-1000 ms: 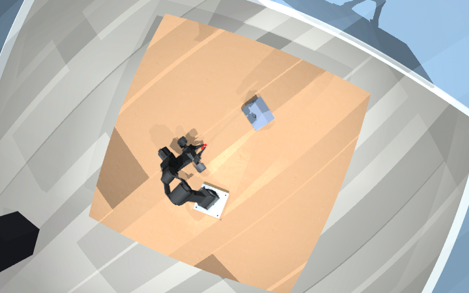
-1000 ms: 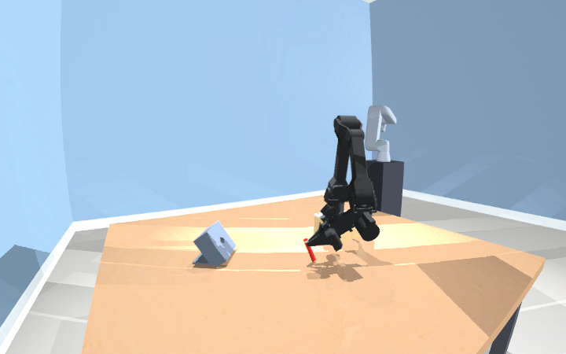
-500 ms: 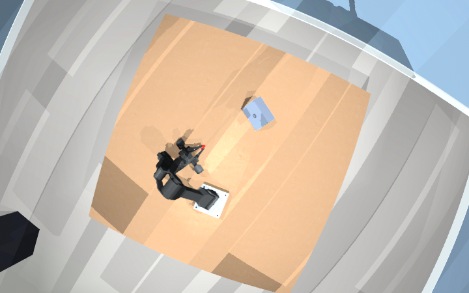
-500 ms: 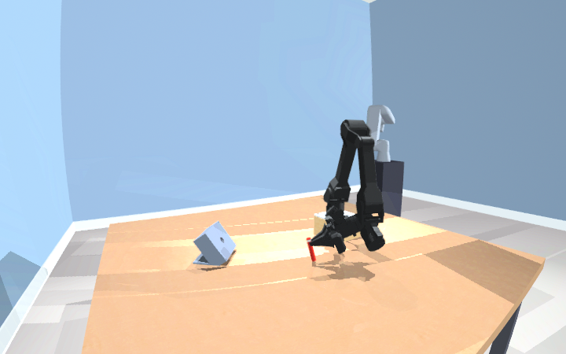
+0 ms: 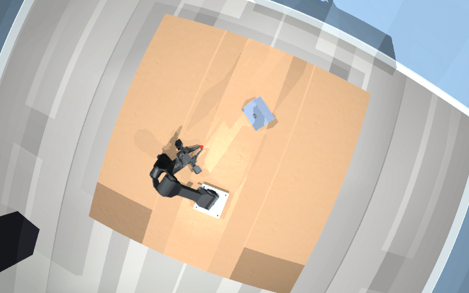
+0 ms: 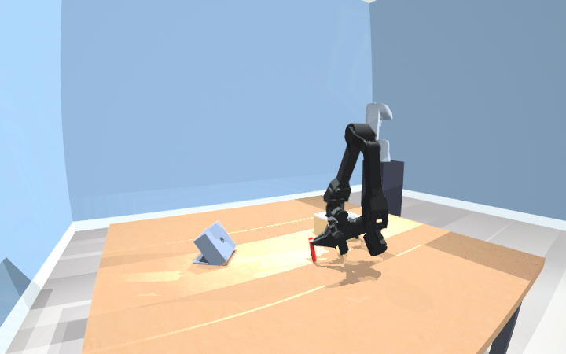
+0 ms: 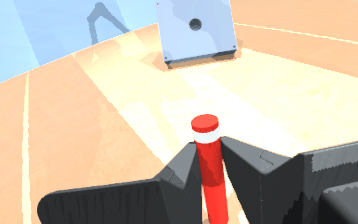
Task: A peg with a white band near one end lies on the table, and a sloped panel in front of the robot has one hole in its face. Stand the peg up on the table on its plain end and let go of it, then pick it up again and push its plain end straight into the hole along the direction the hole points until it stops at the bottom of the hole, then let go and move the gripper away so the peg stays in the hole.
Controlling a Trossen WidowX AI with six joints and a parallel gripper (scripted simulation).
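The red peg (image 5: 201, 146) (image 6: 314, 253) (image 7: 216, 200) stands almost upright, with a slight lean in the exterior view. Its white-banded end is up and its plain end is down, at or just above the table (image 5: 301, 153) (image 6: 276, 299); I cannot tell whether it touches. My gripper (image 5: 201, 148) (image 6: 311, 242) (image 7: 210, 142) is shut on the peg just below the white band, reaching in from the side at a low angle. The sloped blue-grey panel (image 5: 262, 120) (image 6: 211, 247) (image 7: 215, 42) stands apart from the peg. Its dark hole (image 5: 254, 115) (image 6: 222, 240) (image 7: 195, 24) is empty.
The arm's white base plate (image 5: 222, 204) is on the table, behind the gripper and away from the panel. A pale second arm (image 6: 372, 120) stands on a dark pedestal (image 6: 393, 185) beyond the table. Shadows and bright patches cross the table top.
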